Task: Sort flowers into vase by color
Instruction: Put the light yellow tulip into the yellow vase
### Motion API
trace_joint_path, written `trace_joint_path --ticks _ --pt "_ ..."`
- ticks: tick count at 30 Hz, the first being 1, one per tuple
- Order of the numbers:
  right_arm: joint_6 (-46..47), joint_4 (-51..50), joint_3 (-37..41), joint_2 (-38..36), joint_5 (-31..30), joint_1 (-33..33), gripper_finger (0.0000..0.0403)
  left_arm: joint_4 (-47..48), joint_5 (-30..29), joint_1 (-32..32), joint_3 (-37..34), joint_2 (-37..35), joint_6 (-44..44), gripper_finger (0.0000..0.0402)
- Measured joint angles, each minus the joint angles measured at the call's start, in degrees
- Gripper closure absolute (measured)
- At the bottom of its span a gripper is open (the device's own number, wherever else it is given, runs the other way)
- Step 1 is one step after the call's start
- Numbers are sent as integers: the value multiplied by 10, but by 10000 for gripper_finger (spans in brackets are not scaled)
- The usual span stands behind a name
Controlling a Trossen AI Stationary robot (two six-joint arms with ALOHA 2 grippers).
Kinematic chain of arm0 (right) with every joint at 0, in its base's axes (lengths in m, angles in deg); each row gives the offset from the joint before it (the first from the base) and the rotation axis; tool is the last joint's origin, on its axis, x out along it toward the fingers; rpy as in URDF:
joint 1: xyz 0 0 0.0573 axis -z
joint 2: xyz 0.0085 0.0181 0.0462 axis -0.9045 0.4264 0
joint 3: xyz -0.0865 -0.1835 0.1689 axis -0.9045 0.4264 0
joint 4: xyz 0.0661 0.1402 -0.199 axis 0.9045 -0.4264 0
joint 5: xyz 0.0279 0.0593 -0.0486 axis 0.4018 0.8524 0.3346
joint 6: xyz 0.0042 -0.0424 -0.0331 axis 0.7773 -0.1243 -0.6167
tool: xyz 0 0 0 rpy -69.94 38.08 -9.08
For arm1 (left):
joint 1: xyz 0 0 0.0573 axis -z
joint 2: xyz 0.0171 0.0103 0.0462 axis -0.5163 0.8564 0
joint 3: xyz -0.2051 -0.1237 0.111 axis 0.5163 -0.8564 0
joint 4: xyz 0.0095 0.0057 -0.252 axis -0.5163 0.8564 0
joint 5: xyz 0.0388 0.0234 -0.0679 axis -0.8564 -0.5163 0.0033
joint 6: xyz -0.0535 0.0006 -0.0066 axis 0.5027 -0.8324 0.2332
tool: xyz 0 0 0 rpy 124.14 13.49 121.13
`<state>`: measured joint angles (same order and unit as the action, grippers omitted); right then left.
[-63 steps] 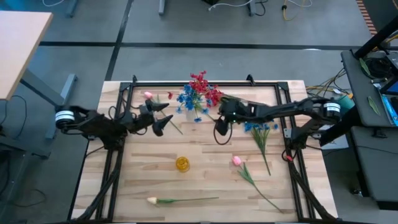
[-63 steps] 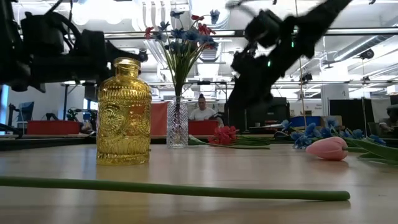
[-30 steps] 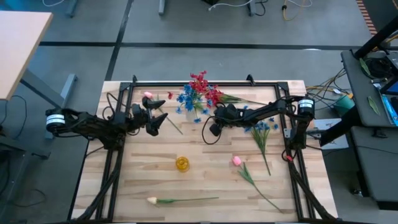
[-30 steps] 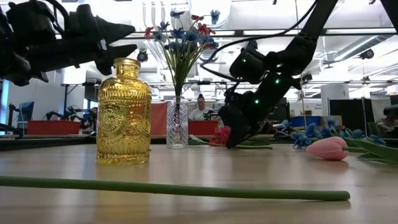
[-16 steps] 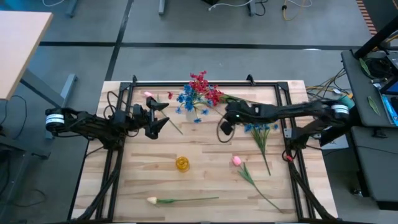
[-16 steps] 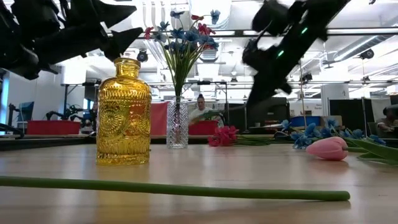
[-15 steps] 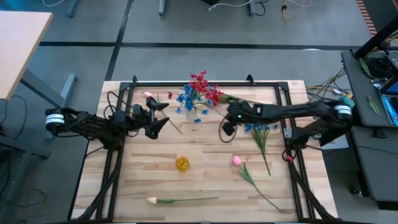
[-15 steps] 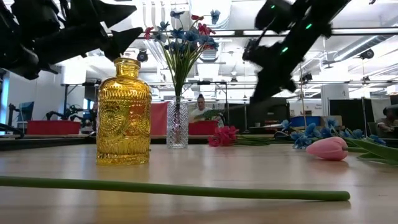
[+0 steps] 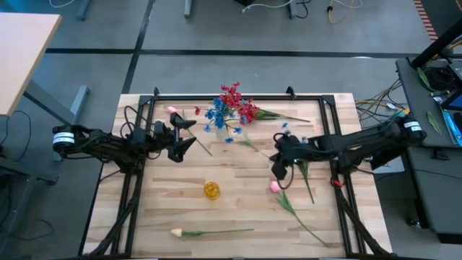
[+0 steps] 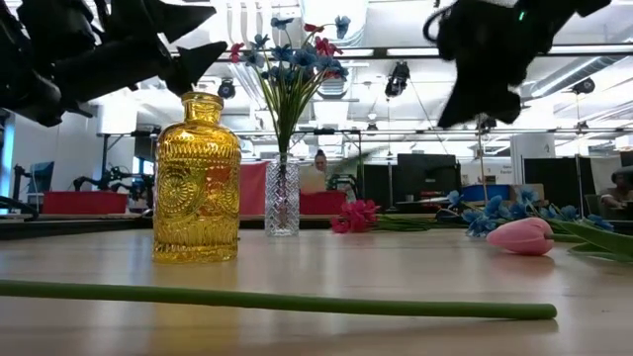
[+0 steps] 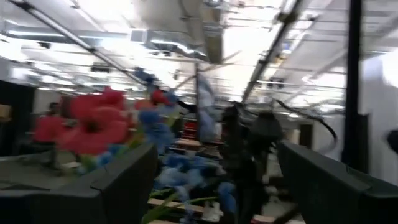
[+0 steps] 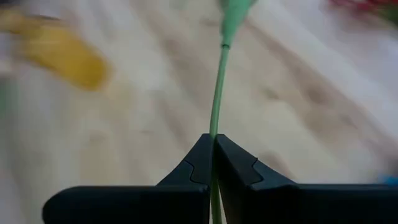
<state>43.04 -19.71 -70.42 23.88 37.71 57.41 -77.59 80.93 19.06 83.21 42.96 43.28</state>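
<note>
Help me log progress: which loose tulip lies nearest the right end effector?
The pink tulip, lying just below the right end effector in the high view. The cream tulip lies at the table's near edge; another pink one is by the left arm.

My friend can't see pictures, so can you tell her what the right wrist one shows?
The right claw is pinched shut on a thin green flower stem, which runs away over the blurry wooden table.

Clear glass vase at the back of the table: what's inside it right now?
The clear glass vase holds a bunch of blue and red flowers, their green stems running down inside the glass. Whether there is water is not visible. The amber bottle beside it has no stems showing.
</note>
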Motion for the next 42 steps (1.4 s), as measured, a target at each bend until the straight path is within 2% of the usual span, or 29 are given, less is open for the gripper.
trace_joint_path --ticks 9,15,20,24,29,31,38,42 --pt "-90 101 0 -40 116 -73 394 -4 102 43 22 -2 -13 86" --pt "-221 249 4 -35 122 -97 394 -2 106 75 37 -2 -49 86" --pt "-345 414 9 9 143 -94 394 22 106 95 53 14 -68 86" --pt "-421 554 9 64 149 -83 394 37 106 111 96 47 -69 86" --pt "-476 722 9 144 147 -66 394 68 107 139 171 115 -106 86" --pt "-482 760 9 164 148 -60 394 68 108 146 200 144 -115 86" --pt "-465 794 8 202 133 -37 394 68 109 163 273 215 -118 90" --pt "-468 795 8 209 115 -36 394 60 109 165 290 230 -118 91"
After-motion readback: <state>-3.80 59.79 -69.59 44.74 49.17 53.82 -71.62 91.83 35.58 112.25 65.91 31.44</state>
